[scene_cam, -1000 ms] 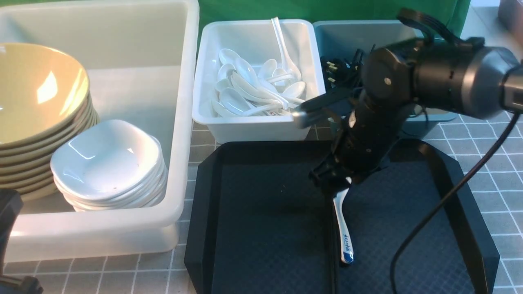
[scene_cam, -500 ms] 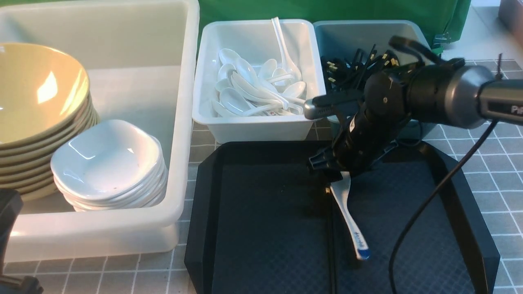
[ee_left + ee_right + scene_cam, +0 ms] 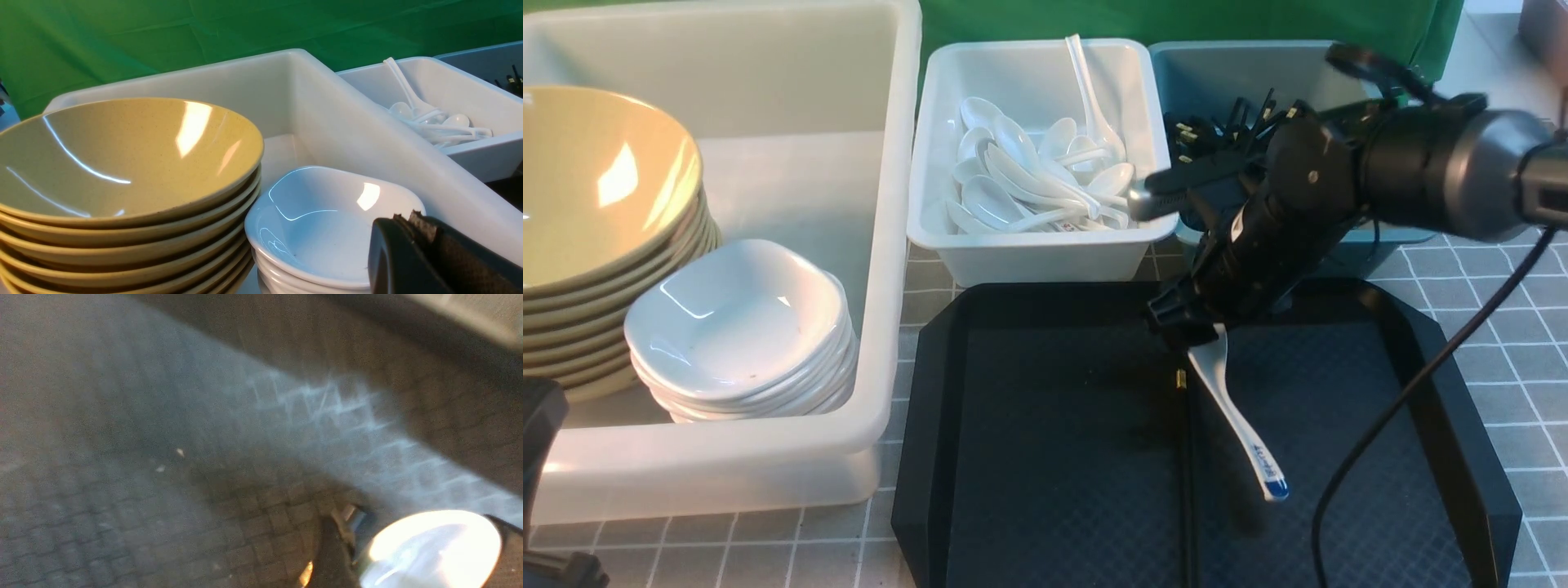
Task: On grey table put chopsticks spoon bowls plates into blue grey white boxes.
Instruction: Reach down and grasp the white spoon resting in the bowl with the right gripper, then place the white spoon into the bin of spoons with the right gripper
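The right gripper point(image 3: 1186, 320) is clamped on the scoop of the spoon point(image 3: 1235, 412), which hangs tilted above the black tray point(image 3: 1045, 474), blue handle tip pointing near and right. Beyond the tray's far edge stand the white bin point(image 3: 1045, 261) and, to its right, the blue-grey bin point(image 3: 1225, 73) holding chopsticks point(image 3: 1217, 135). The left gripper point(image 3: 408, 220), fingers pressed together and empty, sits near the plates point(image 3: 327, 220) stacked beside the bowls point(image 3: 122, 163) in the large tub point(image 3: 351, 122) at left.

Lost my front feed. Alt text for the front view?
The right gripper holds a white spoon by its scoop above the black tray, blue-tipped handle slanting down. Behind the tray, a white bin holds spoons and a blue-grey bin holds chopsticks; the big tub on the left holds stacked tan bowls and white plates.
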You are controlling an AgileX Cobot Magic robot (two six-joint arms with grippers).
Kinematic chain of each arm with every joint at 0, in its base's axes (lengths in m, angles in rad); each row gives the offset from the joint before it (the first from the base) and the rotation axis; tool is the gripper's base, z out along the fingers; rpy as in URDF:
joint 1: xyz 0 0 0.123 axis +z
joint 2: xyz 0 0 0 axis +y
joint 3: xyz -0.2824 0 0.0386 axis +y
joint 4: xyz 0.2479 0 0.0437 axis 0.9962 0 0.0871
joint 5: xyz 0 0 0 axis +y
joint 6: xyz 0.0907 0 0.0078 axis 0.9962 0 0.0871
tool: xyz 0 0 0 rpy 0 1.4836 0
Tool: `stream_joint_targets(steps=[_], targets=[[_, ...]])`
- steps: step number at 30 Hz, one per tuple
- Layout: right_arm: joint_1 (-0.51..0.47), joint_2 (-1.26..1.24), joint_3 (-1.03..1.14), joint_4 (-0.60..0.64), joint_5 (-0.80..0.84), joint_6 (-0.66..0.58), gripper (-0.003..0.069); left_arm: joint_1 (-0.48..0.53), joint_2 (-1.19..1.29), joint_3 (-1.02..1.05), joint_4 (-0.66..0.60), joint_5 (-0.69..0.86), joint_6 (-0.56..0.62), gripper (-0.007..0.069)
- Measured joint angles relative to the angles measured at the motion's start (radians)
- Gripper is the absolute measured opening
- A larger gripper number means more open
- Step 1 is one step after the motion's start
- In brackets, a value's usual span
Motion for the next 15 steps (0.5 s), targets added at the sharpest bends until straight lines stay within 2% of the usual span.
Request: stream_joint_targets(steps=[5, 9, 12, 14, 15], targets=[[0.000, -0.064, 0.000, 0.047, 0.025, -0.028, 0.0433, 0.000, 0.000, 0.000, 0.000, 0.000, 0.000, -0.0011], [-0.001, -0.119, -0.016, 0.320, 0.002, -0.235, 0.0433, 0.000, 0.000, 0.000, 0.001, 0.000, 0.000, -0.0011], [-0.001, -0.126, -0.081, 0.471, -0.143, -0.385, 0.0432, 0.000, 0.000, 0.000, 0.001, 0.000, 0.000, -0.0011], [0.000, -0.119, -0.112, 0.507, -0.241, -0.427, 0.0430, 0.000, 0.000, 0.000, 0.001, -0.001, 0.000, -0.0011], [0.001, -0.094, -0.164, 0.537, -0.419, -0.472, 0.0430, 0.000, 0.000, 0.000, 0.001, -0.001, 0.000, -0.0011]])
